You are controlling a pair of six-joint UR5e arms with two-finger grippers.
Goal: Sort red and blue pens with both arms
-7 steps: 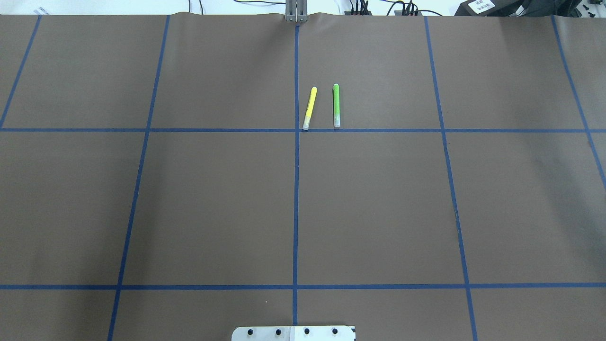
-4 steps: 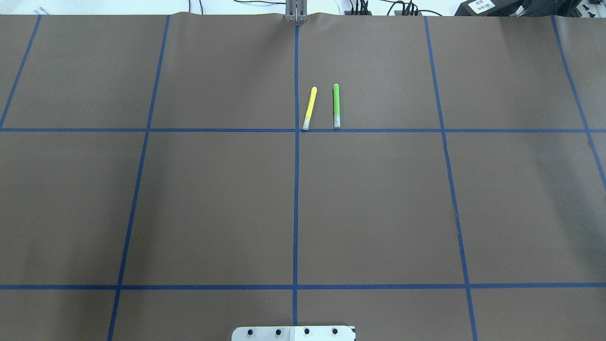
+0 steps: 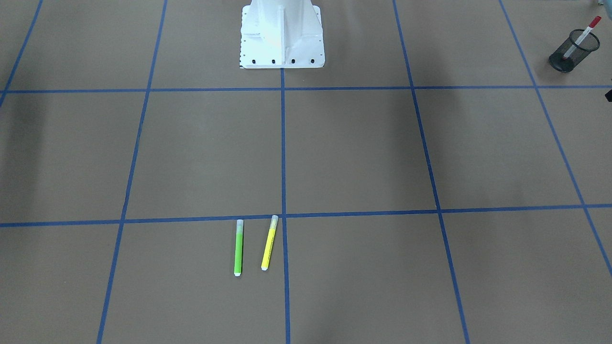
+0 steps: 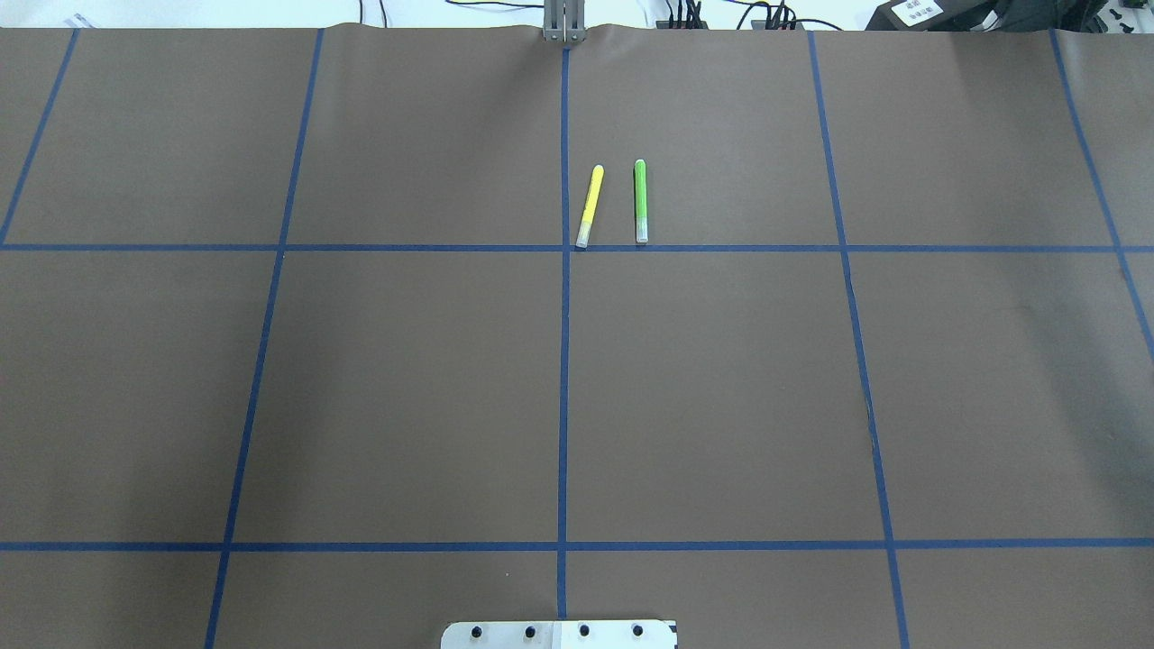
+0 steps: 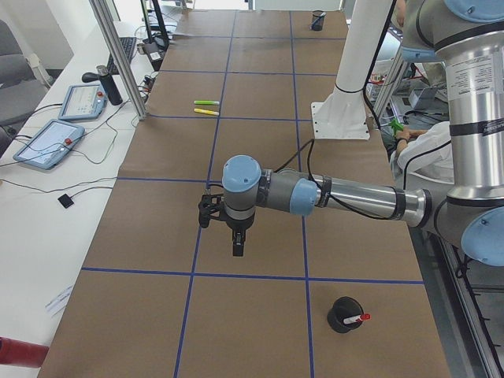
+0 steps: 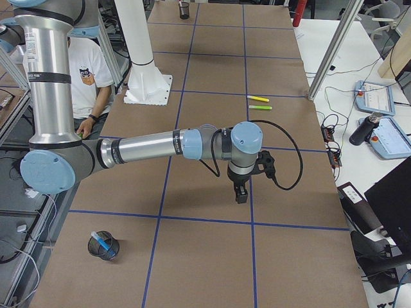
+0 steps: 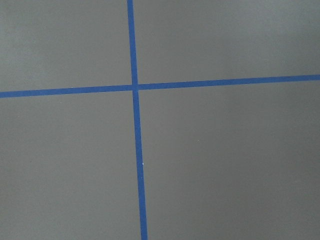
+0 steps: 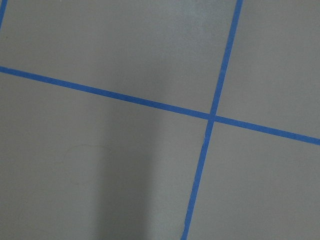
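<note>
The red pen stands in a black mesh cup at the table's end on my left; the exterior left view shows the red pen in the same cup. The blue pen leans in another mesh cup at the opposite end. My left gripper hangs over bare paper beyond its cup, pointing down. My right gripper hangs the same way past the blue pen's cup. Both show only in side views, so I cannot tell whether they are open or shut. The wrist views show only paper and tape lines.
A yellow highlighter and a green highlighter lie side by side near the table's middle, far from my base. The white pedestal stands at the near edge. A seated person is beside the table behind the base.
</note>
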